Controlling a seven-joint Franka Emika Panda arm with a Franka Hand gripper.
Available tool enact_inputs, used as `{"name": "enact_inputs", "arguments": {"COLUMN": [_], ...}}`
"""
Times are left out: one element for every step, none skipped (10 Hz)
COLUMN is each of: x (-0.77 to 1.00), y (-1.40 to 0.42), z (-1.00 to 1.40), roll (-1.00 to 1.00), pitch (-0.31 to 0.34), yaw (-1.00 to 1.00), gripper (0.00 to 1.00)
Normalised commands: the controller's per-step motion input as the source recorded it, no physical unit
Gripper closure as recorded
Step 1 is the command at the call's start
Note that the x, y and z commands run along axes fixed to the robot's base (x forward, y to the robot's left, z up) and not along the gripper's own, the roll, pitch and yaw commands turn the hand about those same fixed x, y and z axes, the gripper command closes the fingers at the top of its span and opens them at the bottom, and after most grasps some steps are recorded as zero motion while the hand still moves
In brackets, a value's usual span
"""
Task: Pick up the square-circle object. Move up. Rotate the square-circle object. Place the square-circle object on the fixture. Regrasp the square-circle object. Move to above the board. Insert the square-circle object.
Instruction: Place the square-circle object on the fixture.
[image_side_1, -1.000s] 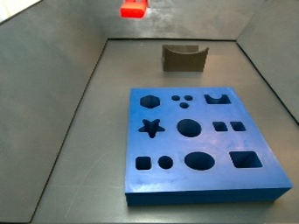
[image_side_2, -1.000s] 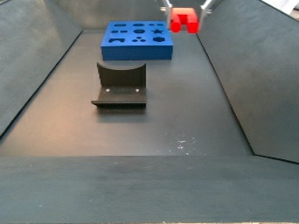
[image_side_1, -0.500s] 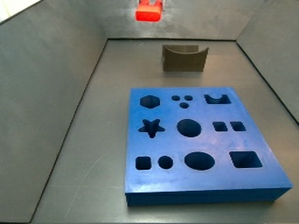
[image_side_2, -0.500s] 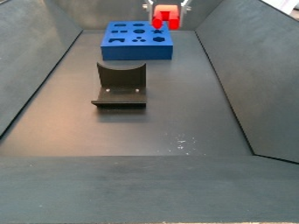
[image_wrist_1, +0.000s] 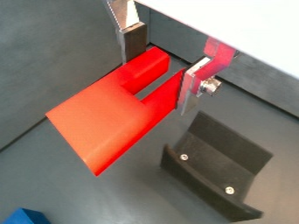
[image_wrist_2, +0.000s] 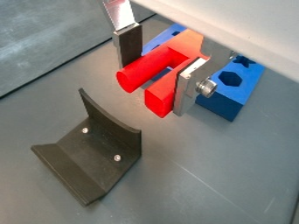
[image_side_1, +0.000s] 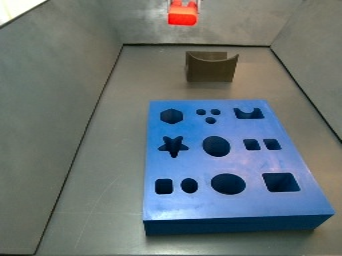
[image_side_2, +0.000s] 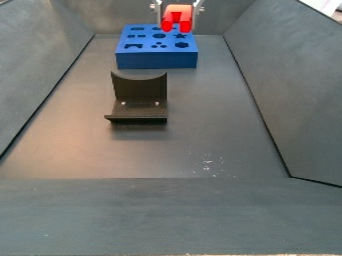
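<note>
The square-circle object (image_wrist_2: 156, 77) is a bright red block with a round end and a square end beside a notch. My gripper (image_wrist_2: 160, 70) is shut on it, one silver finger on each side, also seen in a wrist view (image_wrist_1: 163, 70). In both side views the red block (image_side_1: 183, 15) (image_side_2: 175, 17) hangs high in the air. The fixture (image_side_1: 210, 66) (image_side_2: 138, 97) stands on the floor beyond one end of the blue board (image_side_1: 234, 170) (image_side_2: 158, 48). Below the gripper lie the fixture (image_wrist_2: 87, 157) (image_wrist_1: 216, 171) and a board edge (image_wrist_2: 233, 83).
Sloping grey walls (image_side_1: 67, 90) (image_side_2: 267, 80) close in the dark floor on both sides. A blue corner of the board (image_wrist_1: 24, 216) shows in a wrist view.
The gripper has carried the red block sideways at the same height, away from the side wall and toward the middle line over the fixture and board. The grip is unchanged.
</note>
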Motion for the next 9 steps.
{"name": "enact_inputs", "arguments": {"x": [1.00, 1.00, 0.96, 0.90, 0.79, 0.70, 0.59, 0.53, 0.41], "y": [0.89, 0.83, 0.67, 0.55, 0.33, 0.16, 0.08, 0.07, 0.07], "z": [0.07, 0.06, 0.03, 0.03, 0.01, 0.00, 0.00, 0.00, 0.00], "roll": [-1.00, -1.00, -1.00, -1.00, -1.00, -1.00, -0.76, -0.64, -0.42], "pitch": [0.074, 0.094, 0.137, 0.156, 0.193, 0.223, 0.207, 0.198, 0.169], "yaw": [0.27, 0.21, 0.17, 0.16, 0.12, 0.08, 0.01, -0.02, -0.07], "gripper": [1.00, 1.00, 1.00, 1.00, 1.00, 1.00, 1.00, 1.00, 1.00]}}
